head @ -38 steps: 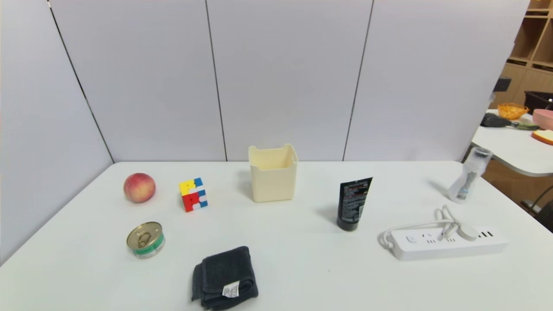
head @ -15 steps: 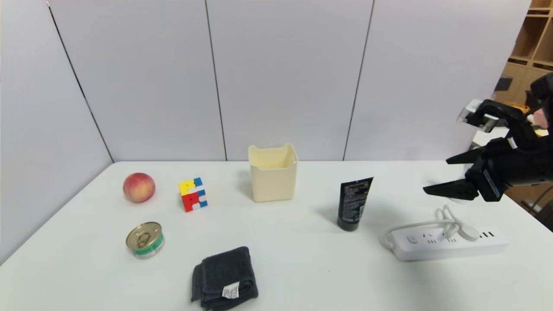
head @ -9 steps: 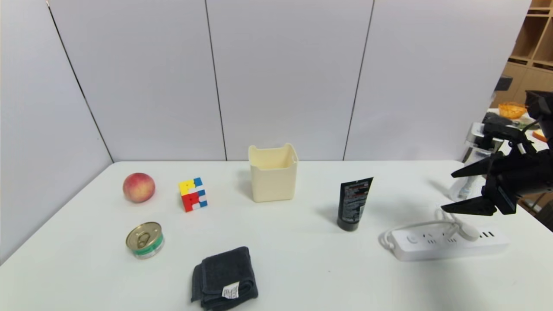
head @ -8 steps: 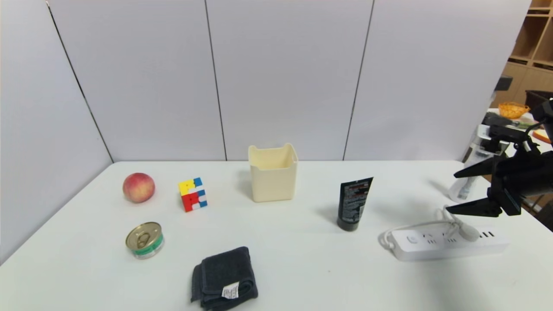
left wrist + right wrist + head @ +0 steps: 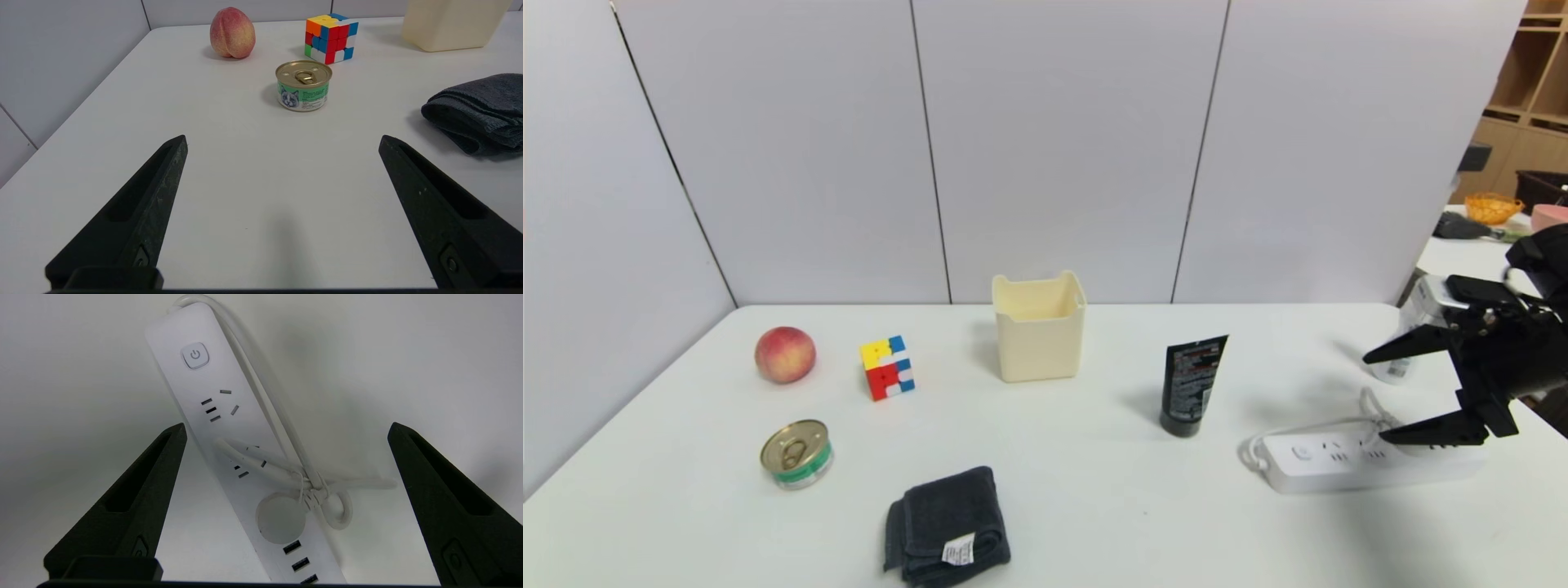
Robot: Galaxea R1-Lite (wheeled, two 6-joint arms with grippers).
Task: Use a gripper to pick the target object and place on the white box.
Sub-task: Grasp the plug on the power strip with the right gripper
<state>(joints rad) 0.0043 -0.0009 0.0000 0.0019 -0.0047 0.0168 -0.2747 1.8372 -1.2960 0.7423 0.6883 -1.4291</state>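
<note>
The target object, a long white power strip (image 5: 1327,465) with its cord tied in a bundle on top, lies flat at the table's right front. My right gripper (image 5: 1374,399) hangs open just above the strip's right half, one jaw over the near side and one over the far side. In the right wrist view the strip (image 5: 229,428) runs slantwise between the wide jaws of that gripper (image 5: 287,428), untouched. The white box (image 5: 1039,339) stands open-topped at the back middle. My left gripper (image 5: 282,139) is open over bare table at the left front, empty.
A black tube (image 5: 1191,384) stands left of the strip. A clear bottle (image 5: 1409,343) stands behind my right gripper near the table's right edge. On the left are a peach (image 5: 785,354), a colour cube (image 5: 887,367), a tin can (image 5: 797,454) and a folded dark towel (image 5: 947,527).
My right arm came in from the right, turned its wrist and dropped down over the power strip, jaws wide throughout. Nothing on the table moved.
</note>
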